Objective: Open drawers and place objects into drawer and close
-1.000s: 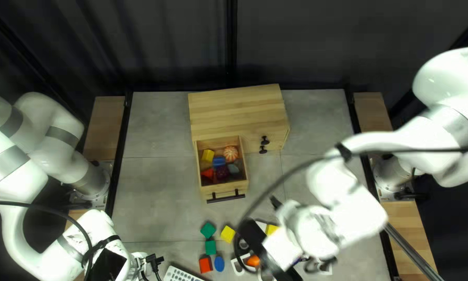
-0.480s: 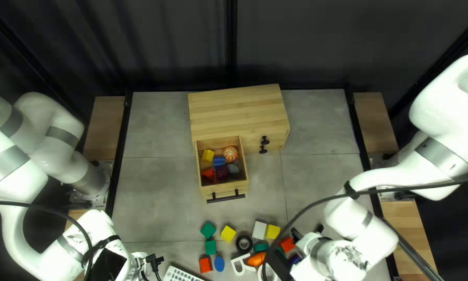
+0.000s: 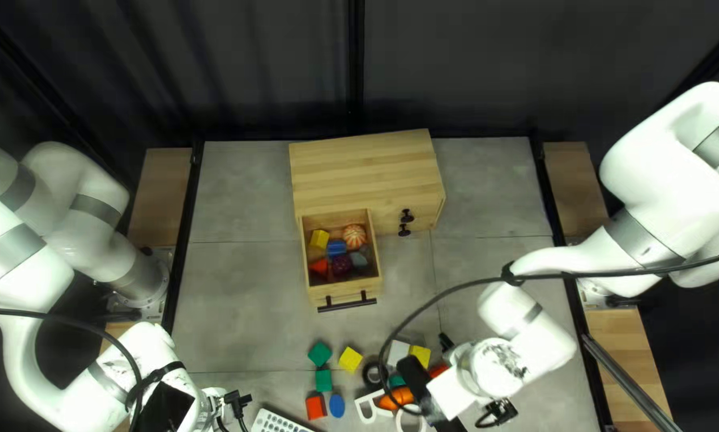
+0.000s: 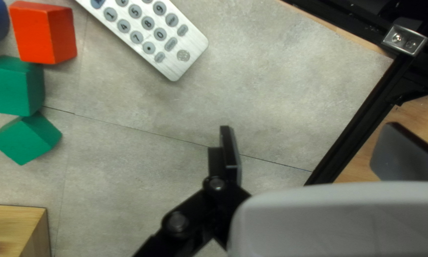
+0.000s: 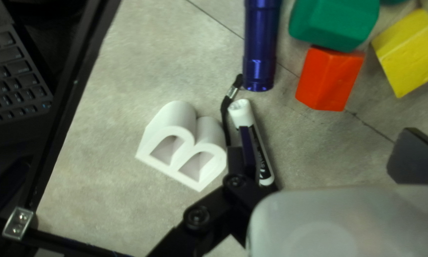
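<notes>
"Why's the drawer (image 3: 345, 287) standing open?"

"Prob. for loading — it's holding a striped ball (image 3: 354, 235). L gripper (image 4: 311, 138) is hanging w/ jaws spread; R gripper (image 5: 327, 143) is hovering, spread too, maybe lining up on the marker (image 5: 241, 114) lying near the torch (image 5: 260, 52)."

"Labels?"

"The marker's carrying print — I'm not reading it."

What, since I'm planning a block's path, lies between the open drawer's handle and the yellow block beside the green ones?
Only bare tabletop lies between the handle and that yellow block; the top left view shows it.
</notes>
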`<state>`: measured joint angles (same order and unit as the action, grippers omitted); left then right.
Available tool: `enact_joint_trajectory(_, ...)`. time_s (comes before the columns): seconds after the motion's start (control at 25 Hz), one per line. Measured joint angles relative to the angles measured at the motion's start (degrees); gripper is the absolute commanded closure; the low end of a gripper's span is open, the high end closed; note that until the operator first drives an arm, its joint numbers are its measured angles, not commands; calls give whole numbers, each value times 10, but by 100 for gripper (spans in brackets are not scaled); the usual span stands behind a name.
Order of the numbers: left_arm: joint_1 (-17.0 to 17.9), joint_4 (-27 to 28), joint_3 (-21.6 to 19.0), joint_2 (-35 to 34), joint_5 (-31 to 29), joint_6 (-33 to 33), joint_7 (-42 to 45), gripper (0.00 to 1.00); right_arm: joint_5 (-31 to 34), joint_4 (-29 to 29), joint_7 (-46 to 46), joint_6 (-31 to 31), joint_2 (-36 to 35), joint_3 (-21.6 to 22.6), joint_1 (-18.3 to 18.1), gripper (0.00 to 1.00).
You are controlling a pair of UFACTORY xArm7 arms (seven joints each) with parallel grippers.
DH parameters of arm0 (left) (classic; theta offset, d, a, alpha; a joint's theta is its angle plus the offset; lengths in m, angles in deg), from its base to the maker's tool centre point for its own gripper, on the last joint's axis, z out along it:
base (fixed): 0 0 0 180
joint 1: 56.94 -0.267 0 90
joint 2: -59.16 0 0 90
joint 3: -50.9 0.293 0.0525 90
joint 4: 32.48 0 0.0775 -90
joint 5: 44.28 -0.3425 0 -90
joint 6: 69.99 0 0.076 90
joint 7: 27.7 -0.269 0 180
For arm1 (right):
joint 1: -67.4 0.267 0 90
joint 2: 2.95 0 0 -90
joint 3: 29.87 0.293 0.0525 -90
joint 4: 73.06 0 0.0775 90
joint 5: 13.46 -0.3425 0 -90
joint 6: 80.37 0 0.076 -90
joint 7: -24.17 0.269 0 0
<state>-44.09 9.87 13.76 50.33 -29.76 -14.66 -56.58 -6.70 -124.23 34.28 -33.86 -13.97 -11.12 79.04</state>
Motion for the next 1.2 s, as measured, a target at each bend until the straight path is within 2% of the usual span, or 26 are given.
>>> enact_joint_trajectory(0.36,0,0,0,0,0,0,0,0,-20,-9,46,-20,-27,-13,-8,0)
enact_joint_trajectory(1.2,0,0,0,0,0,0,0,0,-33,-5,66,-66,-45,-16,-10,0)
